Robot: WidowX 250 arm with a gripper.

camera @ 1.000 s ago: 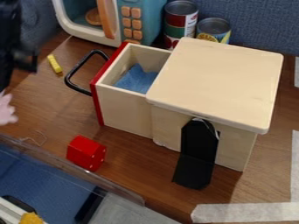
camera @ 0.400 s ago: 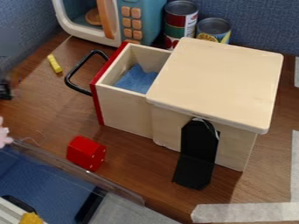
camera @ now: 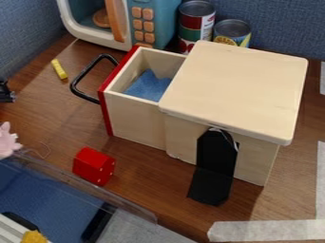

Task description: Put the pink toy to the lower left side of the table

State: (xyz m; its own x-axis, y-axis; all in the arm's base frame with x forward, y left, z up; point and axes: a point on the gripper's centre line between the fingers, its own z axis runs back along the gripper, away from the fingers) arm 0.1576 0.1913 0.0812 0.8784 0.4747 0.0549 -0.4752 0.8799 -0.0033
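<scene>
1. Your gripper (camera: 6,93) is at the left edge of the camera view, partly cut off; you cannot tell how wide its jaws stand.
2. Your pink toy (camera: 7,141) sits at the left edge, below the gripper and apart from its visible part, next to the clear panel (camera: 82,182) along the lower left of the tabletop (camera: 57,116).
3. To the toy's right, you have a red block (camera: 92,166).
4. Farther right, your wooden box (camera: 234,90) has its drawer (camera: 134,118) pulled out, blue cloth (camera: 149,86) inside.
5. Near the drawer's black handle (camera: 75,85) lies a yellow piece (camera: 59,69).
</scene>
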